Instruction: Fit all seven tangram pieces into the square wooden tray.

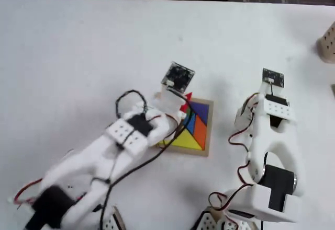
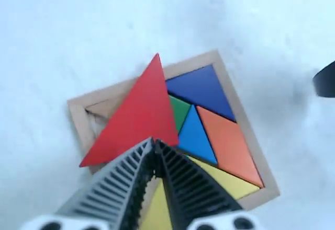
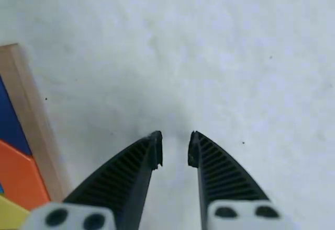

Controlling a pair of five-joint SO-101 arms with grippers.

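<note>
The square wooden tray (image 2: 77, 116) lies on the white table, also seen from above (image 1: 210, 130). In it sit dark blue (image 2: 201, 88), green (image 2: 179, 113), light blue (image 2: 194, 136), orange (image 2: 227, 141) and yellow (image 2: 230, 184) pieces. My left gripper (image 2: 154, 145) is shut on the edge of a large red triangle (image 2: 137, 116), held tilted over the tray's bare corner and overhanging its rim. From above, the red triangle (image 1: 187, 100) peeks out beside the left wrist. My right gripper (image 3: 175, 149) is open above bare table, with the tray's rim (image 3: 31, 115) beside it.
A light wooden block (image 1: 328, 43) with holes stands at the table's right edge. The right arm (image 1: 269, 136) sits folded just right of the tray. Arm bases and cables crowd the front edge. White tabletop stretches behind and to the left.
</note>
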